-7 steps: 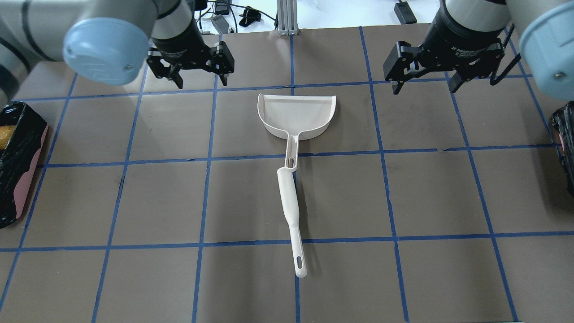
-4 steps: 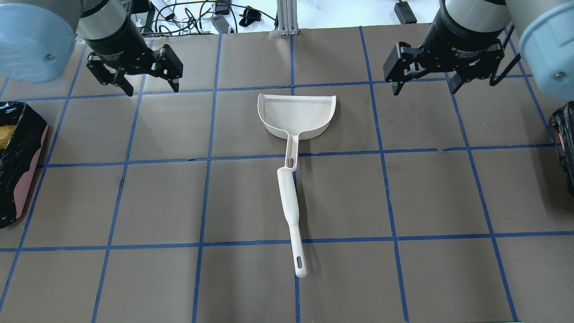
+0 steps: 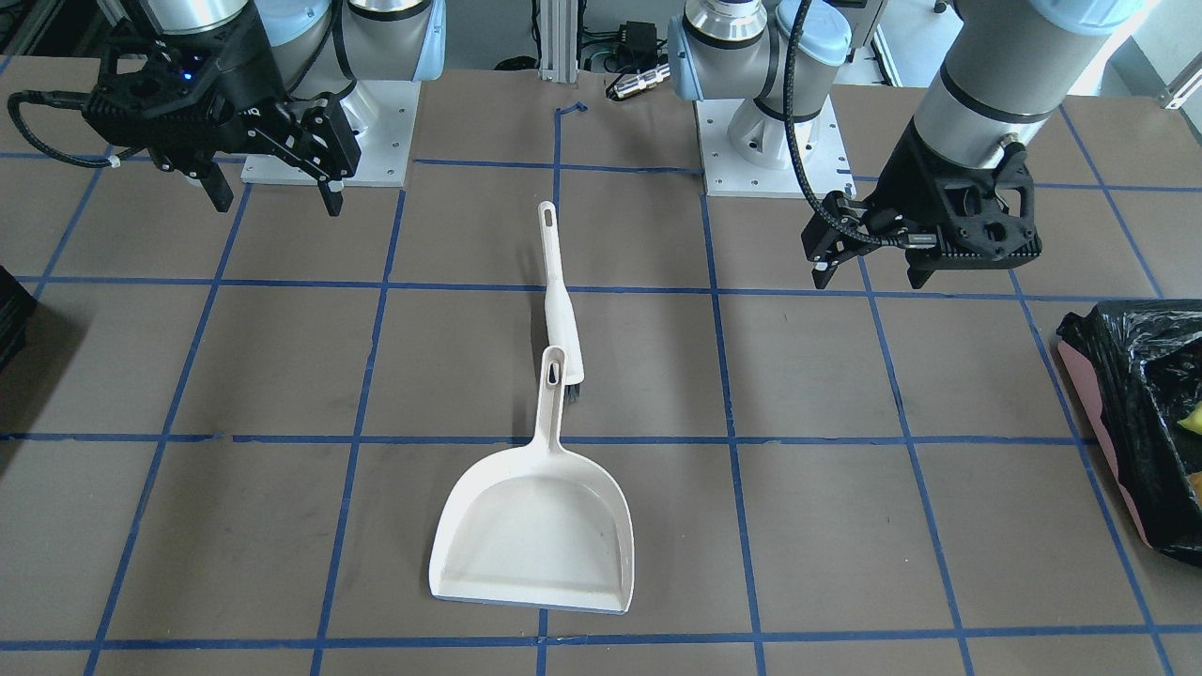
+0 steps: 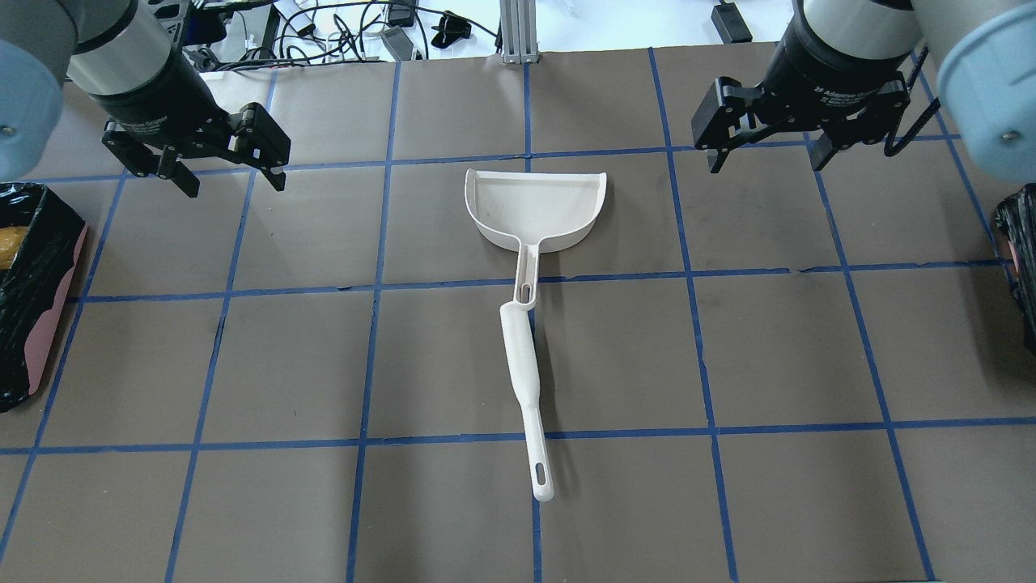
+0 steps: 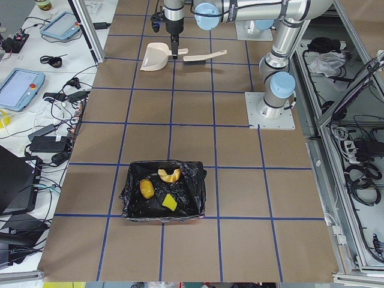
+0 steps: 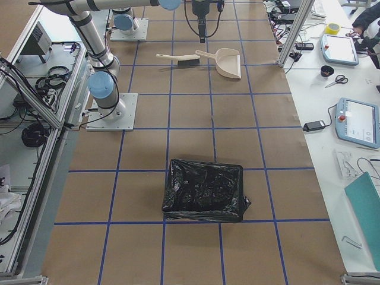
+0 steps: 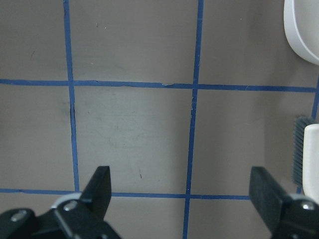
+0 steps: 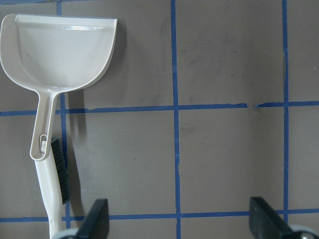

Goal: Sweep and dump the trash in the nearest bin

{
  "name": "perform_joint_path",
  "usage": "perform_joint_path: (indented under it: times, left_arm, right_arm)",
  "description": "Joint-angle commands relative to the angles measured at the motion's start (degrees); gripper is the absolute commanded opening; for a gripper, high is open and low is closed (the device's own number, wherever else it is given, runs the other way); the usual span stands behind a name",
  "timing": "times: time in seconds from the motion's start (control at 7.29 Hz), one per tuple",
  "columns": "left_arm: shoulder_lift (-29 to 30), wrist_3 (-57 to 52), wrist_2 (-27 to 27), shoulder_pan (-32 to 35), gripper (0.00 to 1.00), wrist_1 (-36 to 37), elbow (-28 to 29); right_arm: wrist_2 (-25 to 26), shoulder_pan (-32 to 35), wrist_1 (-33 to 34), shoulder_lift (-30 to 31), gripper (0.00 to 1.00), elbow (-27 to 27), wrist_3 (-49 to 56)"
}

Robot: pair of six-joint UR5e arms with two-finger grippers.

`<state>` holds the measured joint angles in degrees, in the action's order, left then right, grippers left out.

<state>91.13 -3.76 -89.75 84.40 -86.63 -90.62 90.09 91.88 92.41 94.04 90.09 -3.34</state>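
Three scraps of trash (image 5: pixel 147 191) lie inside the bin (image 5: pixel 129 195), low in the middle of the exterior left view: a brown lump (image 5: pixel 146 187), a pale crescent (image 5: pixel 170 174) and a yellow wedge (image 5: pixel 170 203). In the overhead view we find that bin at the left edge. The left gripper (image 4: pixel 235 185) hangs above the bench (image 4: pixel 283 364) in the upper left, near the bin. Its fingers (image 7: pixel 99 186) are spread wide with nothing between them. The right gripper (image 4: pixel 765 163), upper right, is likewise spread and holds nothing. We see the white dustpan (image 4: pixel 534 206) flat at upper centre. The brush (image 4: pixel 522 364) lies just below, its head touching the pan's handle. A second black-lined bin (image 4: pixel 1021 259) sits at the right edge.
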Motion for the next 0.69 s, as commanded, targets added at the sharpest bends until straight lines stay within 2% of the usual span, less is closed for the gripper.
perform_joint_path:
  times: [0.0,0.55]
  left_arm:
    - [-0.9,-0.1,0.3,0.1,1.00,0.1,-1.4]
    - [-1.2,-0.1,0.3,0.2,1.00,0.1,-1.6]
  right_arm:
    - [0.0,0.1,-0.1,0.0,1.00,0.0,0.0]
    - [0.0,0.0,-0.4,-0.1,1.00,0.1,0.0]
